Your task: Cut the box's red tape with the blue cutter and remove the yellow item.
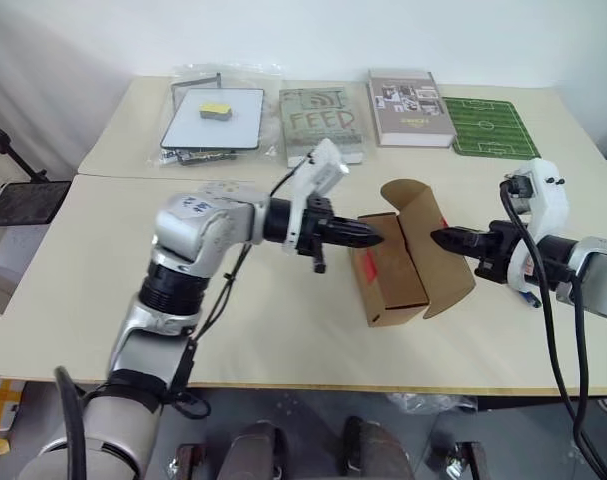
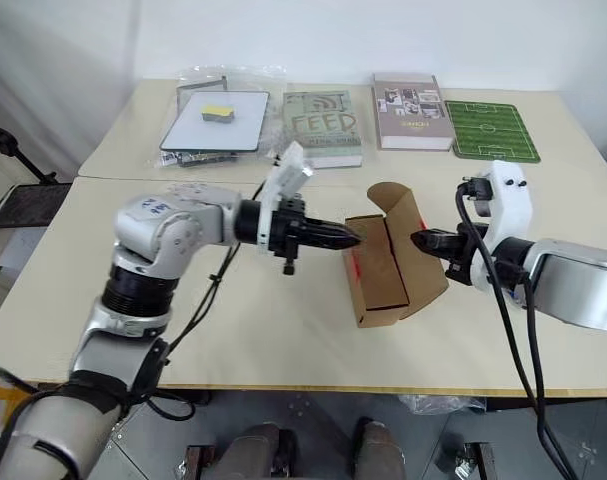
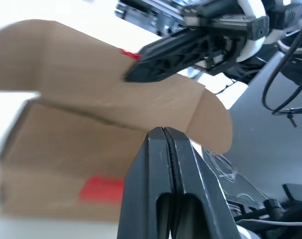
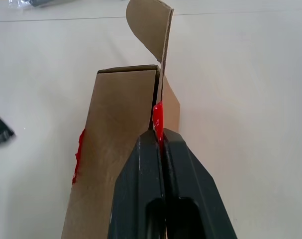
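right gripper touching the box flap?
Touching. In the right wrist view the right gripper has its fingers shut on the edge of the box's open flap, right at the red tape.

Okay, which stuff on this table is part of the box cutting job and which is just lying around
Part of the job:
- box, flap raised
- red tape on the box
- right gripper, shut on the flap
- left gripper, shut, at the box

Just lying about:
- FEED book
- second book
- green football-pitch mat
- plastic sleeve with white board
- yellow-and-grey block
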